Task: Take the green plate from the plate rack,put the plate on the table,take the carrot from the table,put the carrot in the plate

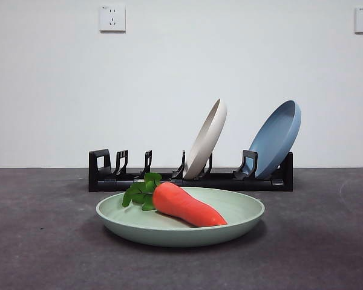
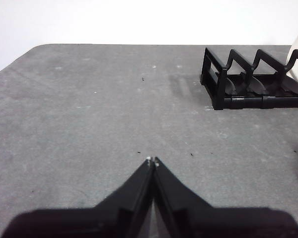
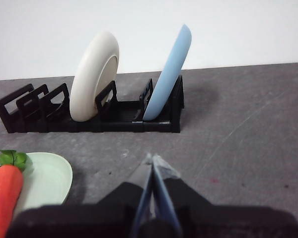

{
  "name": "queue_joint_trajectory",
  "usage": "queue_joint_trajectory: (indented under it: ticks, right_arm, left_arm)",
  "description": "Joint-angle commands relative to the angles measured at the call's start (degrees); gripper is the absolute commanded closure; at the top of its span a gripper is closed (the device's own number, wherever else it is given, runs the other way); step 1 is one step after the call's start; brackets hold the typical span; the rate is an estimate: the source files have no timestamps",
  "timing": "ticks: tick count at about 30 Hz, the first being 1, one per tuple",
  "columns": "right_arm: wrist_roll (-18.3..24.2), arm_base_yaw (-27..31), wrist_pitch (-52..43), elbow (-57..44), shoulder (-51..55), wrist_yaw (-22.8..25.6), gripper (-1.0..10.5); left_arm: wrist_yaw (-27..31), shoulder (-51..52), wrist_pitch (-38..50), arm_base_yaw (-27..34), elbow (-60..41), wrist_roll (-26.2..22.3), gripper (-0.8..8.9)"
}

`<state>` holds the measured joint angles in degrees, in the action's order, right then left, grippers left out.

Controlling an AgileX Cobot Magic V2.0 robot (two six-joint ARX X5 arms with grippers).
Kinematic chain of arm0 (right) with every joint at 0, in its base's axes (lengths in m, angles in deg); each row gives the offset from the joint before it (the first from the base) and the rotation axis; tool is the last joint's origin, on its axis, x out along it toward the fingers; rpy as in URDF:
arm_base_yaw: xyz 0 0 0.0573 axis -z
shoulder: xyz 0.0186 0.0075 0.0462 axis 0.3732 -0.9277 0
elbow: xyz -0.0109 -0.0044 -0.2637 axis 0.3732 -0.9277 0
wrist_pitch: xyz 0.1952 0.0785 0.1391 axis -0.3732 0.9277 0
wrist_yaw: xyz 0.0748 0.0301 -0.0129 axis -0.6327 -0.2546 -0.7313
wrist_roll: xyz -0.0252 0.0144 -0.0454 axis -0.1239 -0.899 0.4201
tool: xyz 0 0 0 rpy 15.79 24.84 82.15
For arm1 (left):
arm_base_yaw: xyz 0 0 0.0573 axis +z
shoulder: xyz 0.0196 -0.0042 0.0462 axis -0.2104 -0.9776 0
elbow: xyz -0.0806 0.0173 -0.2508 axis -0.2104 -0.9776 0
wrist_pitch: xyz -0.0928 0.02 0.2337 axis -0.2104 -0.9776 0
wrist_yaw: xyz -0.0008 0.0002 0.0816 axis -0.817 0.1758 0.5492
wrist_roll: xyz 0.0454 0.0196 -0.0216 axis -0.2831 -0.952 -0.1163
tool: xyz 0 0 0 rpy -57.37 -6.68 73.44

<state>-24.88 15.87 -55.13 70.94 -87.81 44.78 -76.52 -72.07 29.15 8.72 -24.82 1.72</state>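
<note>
Carrot (image 1: 187, 204) on green plate (image 1: 236, 211); both pincers (L (image 2: 152, 161), R (image 3: 152, 159)) clenched, empty.

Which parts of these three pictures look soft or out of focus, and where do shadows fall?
Front view: sharp throughout; a soft shadow lies on the table under the green plate. Left wrist view: the left gripper is dark and slightly blurred, the plate rack crisp. Right wrist view: the right gripper and the carrot are blurred; the blue plate casts a faint shadow.
</note>
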Motion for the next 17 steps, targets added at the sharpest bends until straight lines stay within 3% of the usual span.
queue_joint_trajectory:
  ticks: [1,10,13,17]
  right_arm:
    - [-1.62,-0.02,-0.61,-1.38,0.31,0.26,9.5]
    - [-2.27,-0.02,2.34,-2.84,0.31,0.09,9.5]
    - [-5.31,-0.07,2.29,-2.84,0.31,0.00,9.5]
    - [-5.22,-0.02,2.32,-2.84,0.31,0.17,9.5]
  left_arm:
    - [0.13,0.15,0.02,0.20,-0.66,0.35,8.17]
    - [0.15,0.15,0.02,0.20,-0.66,0.35,8.17]
    - [0.15,0.15,0.02,0.20,-0.66,0.37,8.17]
    - [0.15,0.15,0.02,0.20,-0.66,0.35,8.17]
